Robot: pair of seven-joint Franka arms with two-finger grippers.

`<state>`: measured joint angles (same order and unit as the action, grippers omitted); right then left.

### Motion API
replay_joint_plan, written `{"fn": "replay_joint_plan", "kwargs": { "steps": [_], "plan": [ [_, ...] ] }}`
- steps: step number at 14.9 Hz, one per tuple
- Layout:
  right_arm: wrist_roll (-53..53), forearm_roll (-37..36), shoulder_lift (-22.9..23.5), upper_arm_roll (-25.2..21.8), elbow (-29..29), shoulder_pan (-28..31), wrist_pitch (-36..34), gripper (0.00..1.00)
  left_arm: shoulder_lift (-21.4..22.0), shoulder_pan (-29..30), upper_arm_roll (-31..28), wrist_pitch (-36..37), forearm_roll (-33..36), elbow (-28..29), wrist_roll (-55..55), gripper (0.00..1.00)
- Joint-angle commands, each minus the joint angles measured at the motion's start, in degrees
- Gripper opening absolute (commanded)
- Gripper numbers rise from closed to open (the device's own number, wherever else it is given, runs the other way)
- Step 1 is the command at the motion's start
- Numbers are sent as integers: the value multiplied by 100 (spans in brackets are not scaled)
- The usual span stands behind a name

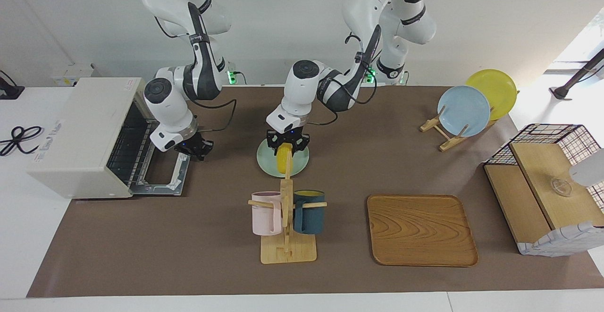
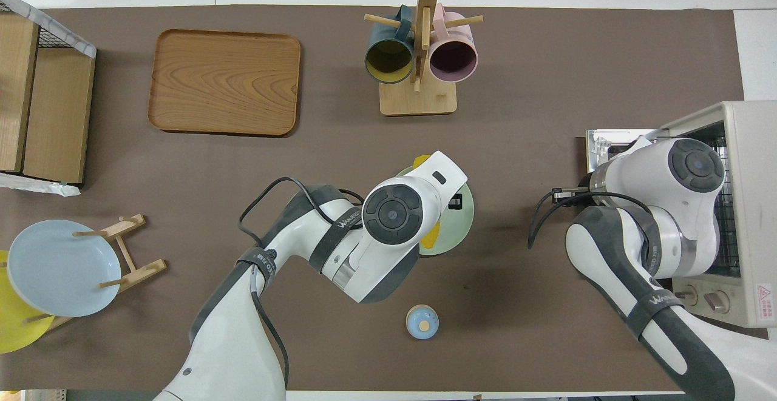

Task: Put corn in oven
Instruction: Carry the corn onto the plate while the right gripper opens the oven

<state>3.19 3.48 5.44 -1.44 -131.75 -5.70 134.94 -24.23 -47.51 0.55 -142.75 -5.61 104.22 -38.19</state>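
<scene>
The yellow corn (image 1: 284, 159) lies lengthwise between the fingers of my left gripper (image 1: 287, 147), low over a pale green plate (image 1: 302, 161) in the middle of the table. The gripper looks shut on it. In the overhead view the left wrist covers most of the corn (image 2: 430, 240) and the plate (image 2: 462, 222). The off-white oven (image 1: 80, 132) stands at the right arm's end of the table, its door (image 1: 163, 180) open and lying flat, the wire rack showing. My right gripper (image 1: 196, 148) hangs over the door's edge, beside the oven (image 2: 743, 140).
A wooden mug rack (image 1: 287, 250) with a pink and a dark teal mug stands farther from the robots than the plate. A wooden tray (image 1: 421, 229), a plate rack with a blue plate (image 1: 464, 111), and a wire-and-wood basket (image 1: 547, 184) are toward the left arm's end. A small blue knobbed lid (image 2: 422, 322) lies nearer the robots.
</scene>
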Motion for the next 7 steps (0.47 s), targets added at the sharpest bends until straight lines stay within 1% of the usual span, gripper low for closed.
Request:
{"fn": "replay_joint_plan", "kwargs": {
  "steps": [1, 2, 3, 4, 7],
  "plan": [
    [50, 12, -43, -58, 97, -11, -117, 71, -20, -82, -90, -175, 25, 72, 189, 40],
    [51, 12, -69, -58, 97, -11, -135, 100, -11, -82, -90, -183, 25, 116, 189, 65],
    [51, 12, -113, -58, 97, -2, -266, 100, -11, -82, -90, -157, 25, 125, 189, 89],
    [51, 12, -157, -58, 158, -10, -476, 100, -3, -74, -90, -105, 25, 125, 189, 100],
    [24, 12, -297, -50, 439, -28, -759, 100, 32, -48, -90, 88, 25, 117, 197, 100]
  ]
}}
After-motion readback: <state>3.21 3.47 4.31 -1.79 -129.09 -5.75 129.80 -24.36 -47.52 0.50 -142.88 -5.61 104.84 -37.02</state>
